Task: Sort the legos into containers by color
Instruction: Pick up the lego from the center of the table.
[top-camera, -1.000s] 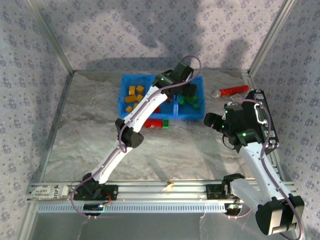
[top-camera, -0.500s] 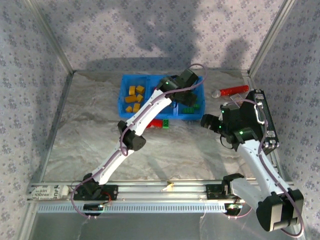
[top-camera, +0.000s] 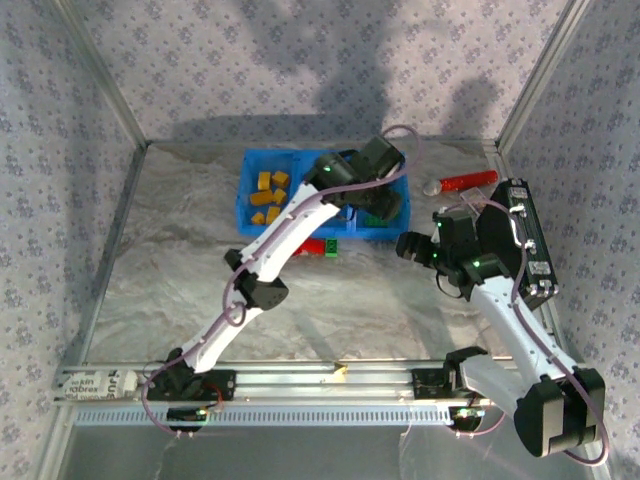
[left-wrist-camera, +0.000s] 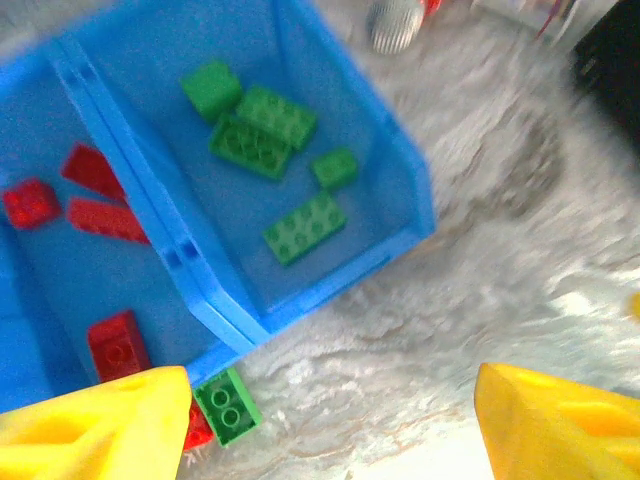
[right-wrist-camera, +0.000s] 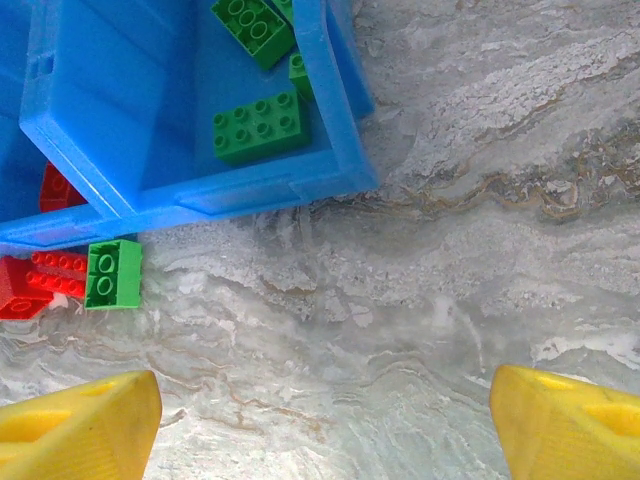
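The blue tray (top-camera: 250, 200) holds the containers: yellow legos (top-camera: 268, 194) on the left, red legos (left-wrist-camera: 100, 192) in the middle, green legos (left-wrist-camera: 262, 146) on the right. A green lego (right-wrist-camera: 112, 273) and red legos (right-wrist-camera: 45, 280) lie on the table against the tray's front wall. My left gripper (top-camera: 388, 208) hovers open over the tray's right front corner, with bare table between its yellow fingers (left-wrist-camera: 100, 428). My right gripper (top-camera: 408, 243) stands open over the table just right of that corner, nothing between its fingers (right-wrist-camera: 75, 425).
A long red cylinder with a grey tip (top-camera: 465, 181) lies right of the tray. The black case (top-camera: 528, 235) stands along the right wall, close behind my right arm. Metal frame posts rise at the back corners.
My left gripper has moved from the tray's right part to its right front corner. My right gripper has edged left toward the tray.
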